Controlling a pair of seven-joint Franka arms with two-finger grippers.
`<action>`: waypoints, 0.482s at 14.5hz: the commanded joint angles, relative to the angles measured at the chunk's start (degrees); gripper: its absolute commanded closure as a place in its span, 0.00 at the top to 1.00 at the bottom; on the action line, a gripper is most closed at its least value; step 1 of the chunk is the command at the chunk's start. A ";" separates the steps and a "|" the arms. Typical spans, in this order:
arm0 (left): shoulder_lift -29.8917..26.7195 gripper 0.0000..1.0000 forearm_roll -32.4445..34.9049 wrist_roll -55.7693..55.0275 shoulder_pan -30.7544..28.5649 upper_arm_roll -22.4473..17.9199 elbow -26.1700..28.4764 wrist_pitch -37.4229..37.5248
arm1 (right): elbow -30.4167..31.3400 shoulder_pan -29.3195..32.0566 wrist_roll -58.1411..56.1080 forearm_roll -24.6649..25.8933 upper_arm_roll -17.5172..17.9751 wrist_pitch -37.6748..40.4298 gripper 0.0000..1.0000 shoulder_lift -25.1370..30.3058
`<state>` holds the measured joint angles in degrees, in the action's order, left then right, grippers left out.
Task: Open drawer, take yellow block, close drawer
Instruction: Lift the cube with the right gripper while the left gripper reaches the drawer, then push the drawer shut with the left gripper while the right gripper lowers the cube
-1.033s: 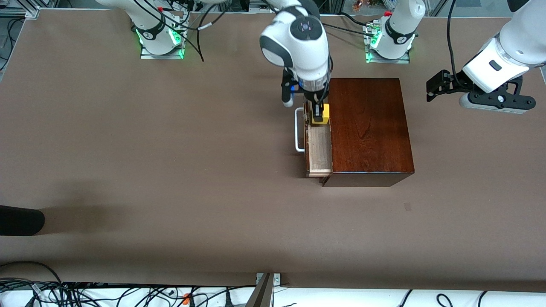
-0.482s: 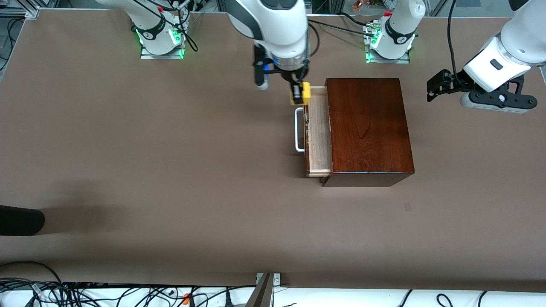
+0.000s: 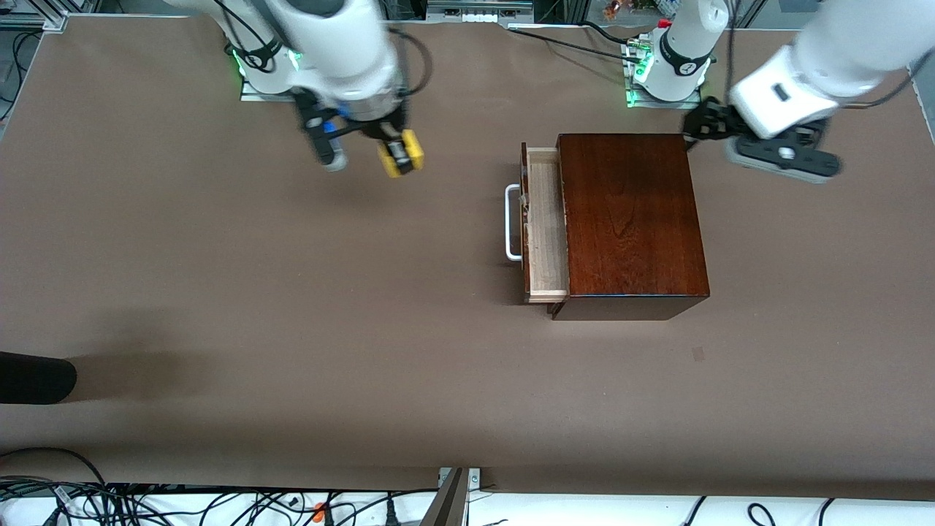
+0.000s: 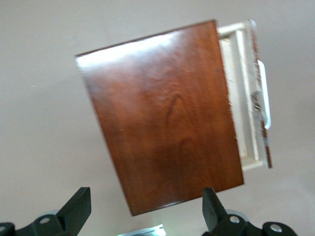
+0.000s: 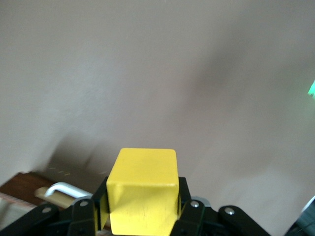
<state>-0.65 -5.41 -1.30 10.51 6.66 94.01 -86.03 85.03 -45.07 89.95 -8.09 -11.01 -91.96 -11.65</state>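
now the right claw is clamped on the yellow block, holding it in the air over bare tabletop toward the right arm's end, well apart from the wooden box. in the right wrist view the cube sits squarely between the two fingers, with little of its body sticking out past the tips, so the grip looks sound and deep.

the drawer stands pulled out of the box, its pale inside bare and its white handle facing the right arm's end of the tabletop. the left claw hangs over the corner of the box nearest the left arm's base, its fingers spread wide with nothing between them; the left wrist view looks down on the box top and the open drawer.

judging from this, the block is out and the step in hand is setting it aside. to do that well, the right arm should lower the cube flat until it meets the tabletop before the fingers part, well apart from the handle so that shutting the drawer cannot knock it. a drop from height could make it bounce or roll. the drawer then wants a straight push on its front, in line with its slide, with the box kept from skidding.
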 commanded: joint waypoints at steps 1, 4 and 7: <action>5.03 1.00 -2.40 4.97 4.15 0.46 -2.16 0.87 | 12.33 -0.46 -19.48 -0.79 -5.92 -1.65 0.04 8.30; 12.04 1.00 -3.03 10.51 9.68 0.81 -6.88 0.51 | 17.34 -0.46 -40.14 -0.79 -11.21 -3.39 0.04 8.83; 19.61 1.00 -5.04 19.19 13.39 0.81 -13.58 -3.86 | 26.38 -0.46 -53.70 -0.70 -12.54 -13.73 0.05 8.83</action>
<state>12.65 -8.46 11.28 22.00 8.12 88.07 -89.03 104.23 -44.94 43.59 -8.17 -23.68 -98.88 -4.44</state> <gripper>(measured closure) 0.000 0.445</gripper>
